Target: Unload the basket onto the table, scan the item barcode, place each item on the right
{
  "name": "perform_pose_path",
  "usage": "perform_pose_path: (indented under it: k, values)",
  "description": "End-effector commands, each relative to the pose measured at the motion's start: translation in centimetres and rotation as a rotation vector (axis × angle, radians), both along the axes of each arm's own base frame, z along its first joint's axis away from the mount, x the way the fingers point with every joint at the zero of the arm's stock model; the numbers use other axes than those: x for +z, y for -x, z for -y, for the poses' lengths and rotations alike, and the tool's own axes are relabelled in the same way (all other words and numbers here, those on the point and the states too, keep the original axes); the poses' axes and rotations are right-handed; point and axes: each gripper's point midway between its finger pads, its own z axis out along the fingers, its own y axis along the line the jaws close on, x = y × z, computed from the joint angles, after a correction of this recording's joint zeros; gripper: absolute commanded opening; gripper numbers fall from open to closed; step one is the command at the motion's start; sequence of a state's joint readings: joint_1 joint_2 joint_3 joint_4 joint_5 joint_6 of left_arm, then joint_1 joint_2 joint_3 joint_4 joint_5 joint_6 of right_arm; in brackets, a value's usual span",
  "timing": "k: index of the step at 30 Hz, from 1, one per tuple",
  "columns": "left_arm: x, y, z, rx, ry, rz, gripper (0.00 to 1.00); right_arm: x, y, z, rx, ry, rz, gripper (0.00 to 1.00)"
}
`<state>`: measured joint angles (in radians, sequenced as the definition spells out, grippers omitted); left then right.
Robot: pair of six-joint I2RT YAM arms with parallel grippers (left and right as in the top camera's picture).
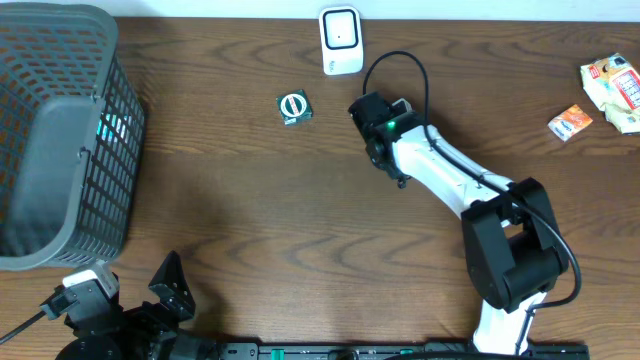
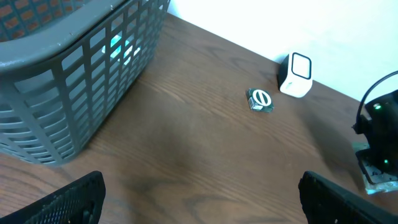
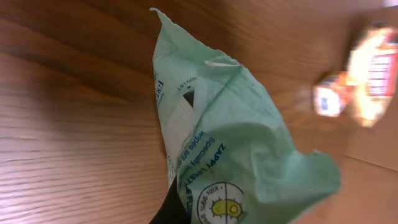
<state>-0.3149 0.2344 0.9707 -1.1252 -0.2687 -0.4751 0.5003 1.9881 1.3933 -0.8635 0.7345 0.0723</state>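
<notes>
One arm (image 1: 450,175) outstretched, right claw (image 1: 368,112) gripping packet (image 3: 230,143)

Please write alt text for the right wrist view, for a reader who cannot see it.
A crinkled pale green plastic packet with blue print fills the centre, over a brown wooden table. Two blurred orange-and-white packets lie at the upper right.

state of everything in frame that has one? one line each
Left gripper: open, empty.
Right gripper: shut on the pale green wipes packet.
White barcode scanner: upright, far table edge.
Small dark green square packet: flat on table, untouched.
Grey plastic mesh basket: upright, something teal inside.
Orange-and-white snack packets: lying flat, unheld.
</notes>
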Motion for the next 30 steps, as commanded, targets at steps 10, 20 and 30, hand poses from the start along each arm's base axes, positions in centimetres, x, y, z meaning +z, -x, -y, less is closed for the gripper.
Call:
perform_pose_path:
  k: [10, 20, 30]
  values:
    - [-0.1, 0.0, -0.3, 0.024, 0.000, 0.001, 0.98, -3.8, 2.4, -3.8, 0.067, -0.039, -0.134, 0.16]
    - [-0.1, 0.0, -0.3, 0.023, 0.001, 0.001, 0.98, -3.4, 5.8, -11.0, 0.102, -0.314, -0.301, 0.47]
    - [-0.1, 0.0, -0.3, 0.023, 0.001, 0.001, 0.98, 1.7, 3.7, -7.9, 0.061, -0.352, -0.367, 0.47]
